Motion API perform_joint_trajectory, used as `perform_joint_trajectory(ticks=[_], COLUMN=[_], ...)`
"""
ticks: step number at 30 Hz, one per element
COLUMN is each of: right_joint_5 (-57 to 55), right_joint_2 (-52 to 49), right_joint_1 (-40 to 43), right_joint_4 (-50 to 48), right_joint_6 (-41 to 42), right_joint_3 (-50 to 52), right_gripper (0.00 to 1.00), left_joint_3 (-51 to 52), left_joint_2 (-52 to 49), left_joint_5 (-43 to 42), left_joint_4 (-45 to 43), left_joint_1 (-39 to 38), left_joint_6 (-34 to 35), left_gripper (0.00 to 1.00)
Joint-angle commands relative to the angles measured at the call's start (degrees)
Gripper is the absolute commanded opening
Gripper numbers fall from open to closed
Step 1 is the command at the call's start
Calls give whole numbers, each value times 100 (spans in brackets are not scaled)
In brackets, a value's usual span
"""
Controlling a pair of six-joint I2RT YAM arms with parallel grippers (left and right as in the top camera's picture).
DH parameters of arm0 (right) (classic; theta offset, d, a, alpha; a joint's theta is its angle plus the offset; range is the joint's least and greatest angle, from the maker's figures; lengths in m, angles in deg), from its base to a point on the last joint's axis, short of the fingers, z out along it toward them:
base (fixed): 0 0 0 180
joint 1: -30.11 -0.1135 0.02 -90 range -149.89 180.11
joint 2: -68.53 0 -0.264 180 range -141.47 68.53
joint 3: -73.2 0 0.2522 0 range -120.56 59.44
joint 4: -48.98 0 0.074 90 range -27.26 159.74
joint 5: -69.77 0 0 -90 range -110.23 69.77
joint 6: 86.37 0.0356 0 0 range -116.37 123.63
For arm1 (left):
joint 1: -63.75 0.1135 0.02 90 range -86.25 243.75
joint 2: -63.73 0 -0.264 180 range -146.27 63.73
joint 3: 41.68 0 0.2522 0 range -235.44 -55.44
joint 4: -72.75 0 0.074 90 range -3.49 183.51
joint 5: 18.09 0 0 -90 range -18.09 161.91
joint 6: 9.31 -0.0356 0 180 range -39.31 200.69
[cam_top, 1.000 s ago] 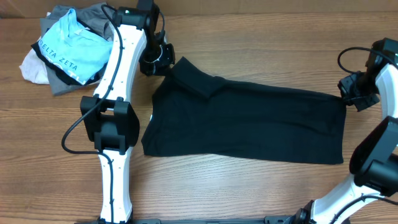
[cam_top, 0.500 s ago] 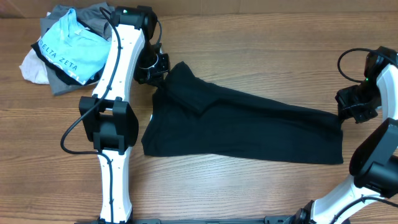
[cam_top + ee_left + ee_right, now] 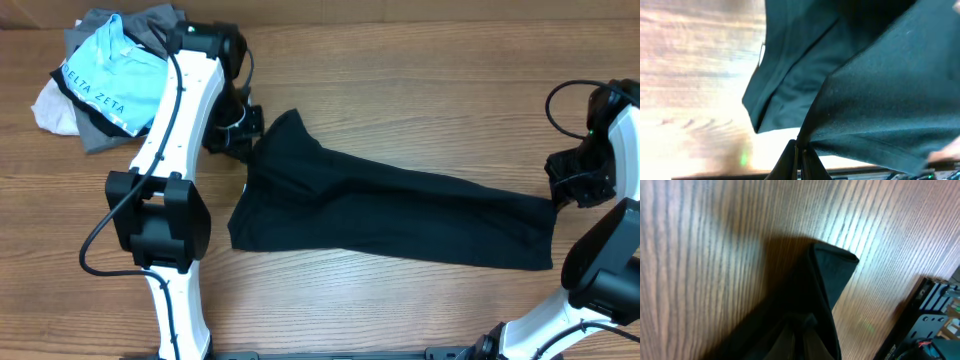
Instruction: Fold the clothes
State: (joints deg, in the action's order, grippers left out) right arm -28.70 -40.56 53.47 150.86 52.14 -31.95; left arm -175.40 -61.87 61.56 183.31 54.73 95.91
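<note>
Left pincer (image 3: 247,138) pinches the black T-shirt (image 3: 400,215) at ten o'clock; right pincer (image 3: 556,196) grips its three o'clock edge.

This looks like a robotics lab bench rather than a home. A white-and-black left arm (image 3: 185,95) and right arm (image 3: 603,262) rise from the near edge of a bare wood-grain table (image 3: 400,60). Loose black cables (image 3: 90,240) loop off their joints, and a black metal frame (image 3: 935,315) sits at the table's edge. A black T-shirt (image 3: 400,215) lies between the arms, and a heap of garments (image 3: 100,85) lies in one far corner.
</note>
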Motion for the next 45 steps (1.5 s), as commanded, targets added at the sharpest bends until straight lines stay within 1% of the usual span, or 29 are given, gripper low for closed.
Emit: perform_joint_trajectory(ticks=[1, 5, 8, 12, 15, 19, 20, 22, 23, 24, 25, 26, 28, 29, 31, 33, 34, 36, 37, 38, 39, 40, 43, 45], right_joint_5=[-264, -267, -271, -573, -951, -1060, -1058, -1060, -1058, -1058, -1058, -1058, -1058, -1056, -1056, -1008, -986, -970, -966, -942, -911, -820, -361, -48], right_joint_2=[201, 201, 201, 201, 205, 205, 205, 205, 205, 205, 205, 205, 205, 205, 205, 205, 205, 205, 205, 205, 205, 205, 205, 205], right_joint_1=[-59, -238, -380, -503, -535, -535, -535, -535, -535, -535, -535, -535, -535, -535, -535, -535, -535, -535, -535, -535, -535, -535, -535, -535], right_joint_4=[11, -46, -138, -72, 162, 214, 227, 236, 243, 238, 227, 214, 179, 168, 138, 129, 118, 2, -44, -87, -131, -197, -452, -575], right_joint_6=[149, 177, 284, 785, 1329, 1416, 1414, 1412, 1414, 1412, 1377, 1263, 1082, 970, 796, 758, 758, 643, 581, 492, 393, 229, -616, -1093], right_joint_3=[203, 444, 671, 887, 1027, 1056, 1056, 1056, 1056, 1056, 1056, 1056, 1056, 1056, 1056, 1056, 1056, 1056, 1056, 1056, 1056, 1056, 1056, 1056], right_gripper=[4, 4, 4, 4, 4, 4, 4, 4, 4, 7, 12, 13, 17, 22, 24, 33, 35, 53, 61, 93, 100, 99, 90, 75], left_joint_3=[549, 975, 1130, 1169, 1176, 1187, 1187, 1187, 1189, 1187, 1189, 1189, 1189, 1189, 1189, 1187, 1189, 1176, 1172, 1167, 1152, 1110, 817, 542], left_joint_2=[48, 48, 48, 48, 48, 46, 48, 46, 46, 46, 46, 46, 46, 46, 46, 46, 46, 46, 48, 46, 48, 48, 79, 149], left_joint_5=[210, 498, 538, 619, 656, 680, 743, 857, 890, 890, 887, 890, 887, 890, 887, 879, 857, 614, 535, 470, 439, 433, 275, 92], left_joint_4=[4, -50, -155, -234, -221, -170, -125, 9, 9, 9, 9, 9, 9, 9, 7, 0, -17, -201, -280, -376, -470, -527, -555, -592], left_joint_1=[-39, -39, -39, -31, -28, -28, -28, -28, -28, -28, -35, -39, -39, -39, -37, -39, -39, -39, -39, -39, -44, -46, -101, -212], left_joint_6=[-31, 7, 22, 24, 20, 20, 22, 22, 20, 22, 20, 20, 20, 20, 20, 22, 20, 15, 15, 13, 17, 20, 9, -87], left_gripper=[4, 4, 4, 4, 4, 4, 5, 13, 13, 18, 22, 25, 28, 29, 29, 29, 28, 21, 15, 7, 4, 4, 4, 4])
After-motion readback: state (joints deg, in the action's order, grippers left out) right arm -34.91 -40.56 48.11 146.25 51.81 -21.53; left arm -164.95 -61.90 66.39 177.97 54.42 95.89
